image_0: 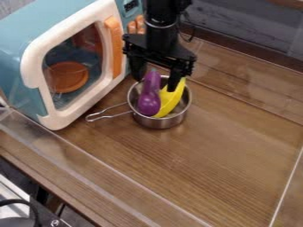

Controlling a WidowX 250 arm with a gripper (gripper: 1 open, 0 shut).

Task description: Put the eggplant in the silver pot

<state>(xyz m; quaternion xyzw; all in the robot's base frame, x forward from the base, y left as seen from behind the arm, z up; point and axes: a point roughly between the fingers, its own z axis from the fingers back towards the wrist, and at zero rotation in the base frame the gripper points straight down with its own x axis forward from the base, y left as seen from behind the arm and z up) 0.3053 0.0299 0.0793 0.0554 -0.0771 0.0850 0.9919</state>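
Observation:
The purple eggplant (148, 96) stands nearly upright inside the silver pot (161, 122), at its left side, with its stem end up between the gripper's fingers. A yellow banana-shaped toy (174, 96) leans in the same pot on the right. My gripper (160, 77) hangs straight above the pot, pointing down. It is open, with its black fingers (134, 71) spread wide on either side of the eggplant's top and apart from it. The pot's wire loop handle (104, 113) points left toward the microwave.
A teal and orange toy microwave (53, 62) stands just left of the pot, its door facing it. The wooden table top stretches to the right and front, with a raised edge along the front and a grey wall behind.

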